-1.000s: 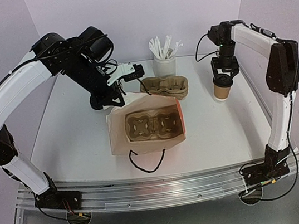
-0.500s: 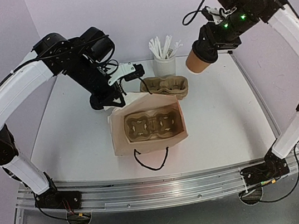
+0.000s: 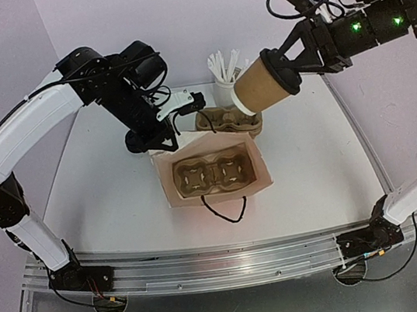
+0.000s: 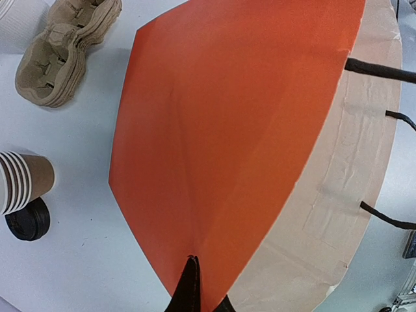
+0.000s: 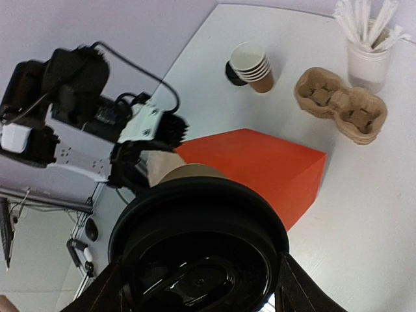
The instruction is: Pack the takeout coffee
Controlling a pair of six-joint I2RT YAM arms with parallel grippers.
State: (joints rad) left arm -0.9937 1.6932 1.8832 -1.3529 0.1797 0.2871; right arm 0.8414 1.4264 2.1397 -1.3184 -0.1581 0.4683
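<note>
My right gripper (image 3: 284, 72) is shut on the takeout coffee (image 3: 259, 85), a brown paper cup with a black dome lid, held tilted in the air above the back right of the table. In the right wrist view the lid (image 5: 198, 250) fills the foreground between my fingers. The paper bag (image 3: 211, 173), orange outside, stands open at the table's middle with a cardboard cup carrier (image 3: 211, 174) inside. My left gripper (image 3: 160, 138) is shut on the bag's back edge; in the left wrist view its fingertips (image 4: 190, 286) pinch the orange bag wall (image 4: 234, 123).
A stack of spare cup carriers (image 3: 228, 119) and a white cup of stirrers (image 3: 227, 81) stand behind the bag. A stack of lidless cups (image 5: 252, 64) and loose black lids (image 4: 27, 220) lie at the back left. The bag's black handle (image 3: 229, 212) trails toward the front.
My right gripper lifted the coffee off the table at the right, then carried it left and forward, tilting it. The bag has shifted slightly to the right under the left gripper's hold.
</note>
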